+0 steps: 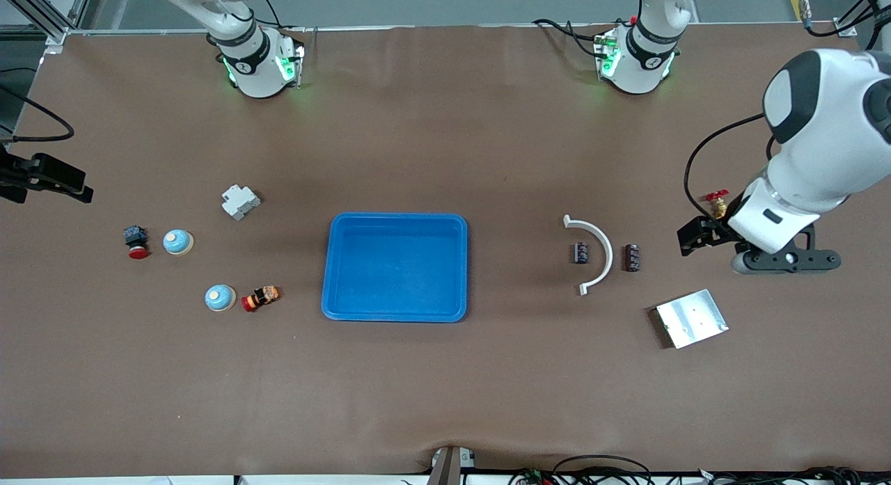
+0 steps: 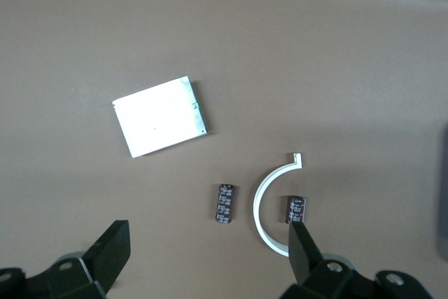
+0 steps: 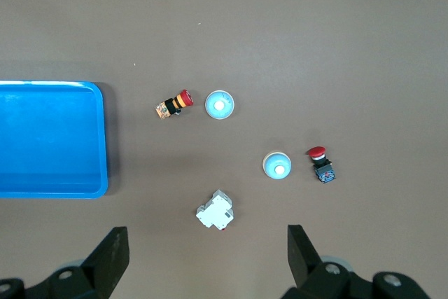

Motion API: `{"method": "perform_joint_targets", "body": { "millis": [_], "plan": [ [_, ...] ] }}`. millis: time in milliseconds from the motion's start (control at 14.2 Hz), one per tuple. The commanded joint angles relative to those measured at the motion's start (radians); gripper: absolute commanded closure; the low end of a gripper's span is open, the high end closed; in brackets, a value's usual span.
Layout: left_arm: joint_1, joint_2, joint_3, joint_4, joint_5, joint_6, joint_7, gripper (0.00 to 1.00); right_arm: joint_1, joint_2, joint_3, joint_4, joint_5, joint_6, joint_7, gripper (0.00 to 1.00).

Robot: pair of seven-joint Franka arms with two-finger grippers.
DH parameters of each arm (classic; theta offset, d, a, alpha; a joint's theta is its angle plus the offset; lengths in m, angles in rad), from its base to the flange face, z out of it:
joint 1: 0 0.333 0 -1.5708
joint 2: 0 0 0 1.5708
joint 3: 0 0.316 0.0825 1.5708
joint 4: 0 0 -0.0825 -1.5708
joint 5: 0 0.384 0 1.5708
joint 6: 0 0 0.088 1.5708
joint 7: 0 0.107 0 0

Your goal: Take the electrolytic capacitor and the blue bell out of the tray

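Observation:
Two dark capacitors (image 1: 580, 252) (image 1: 631, 257) lie toward the left arm's end, one on each side of a white curved strip (image 1: 598, 252). Two light-blue bells (image 1: 178, 242) (image 1: 220, 298) stand toward the right arm's end. The blue tray (image 1: 395, 267) lies mid-table, empty. My left gripper (image 2: 208, 239) is open and empty, high over the table beside the capacitors (image 2: 224, 203) (image 2: 295, 209). My right gripper (image 3: 208, 243) is open and empty, high over the table near the bells (image 3: 219, 105) (image 3: 277, 166).
A metal plate (image 1: 691, 318) and a brass valve (image 1: 715, 203) lie near the capacitors. A white breaker (image 1: 240, 202), a red push button (image 1: 136, 242) and an orange-red button (image 1: 260, 298) lie near the bells.

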Motion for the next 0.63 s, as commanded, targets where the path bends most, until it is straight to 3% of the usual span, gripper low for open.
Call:
{"method": "perform_joint_targets", "body": {
  "millis": [0,281,562],
  "plan": [
    [0.018,-0.074,-0.002,-0.013,-0.021,-0.057,0.028,0.00,0.000,-0.016,0.000,-0.003,-0.001,-0.004,-0.006,0.00],
    [0.047,-0.134,-0.002,0.004,-0.019,-0.136,0.070,0.00,0.000,-0.016,0.002,-0.003,-0.003,-0.002,-0.006,0.00],
    [0.081,-0.137,-0.005,0.131,-0.014,-0.277,0.084,0.00,-0.001,-0.016,-0.003,-0.003,-0.003,-0.004,-0.006,0.00]
  ]
}}
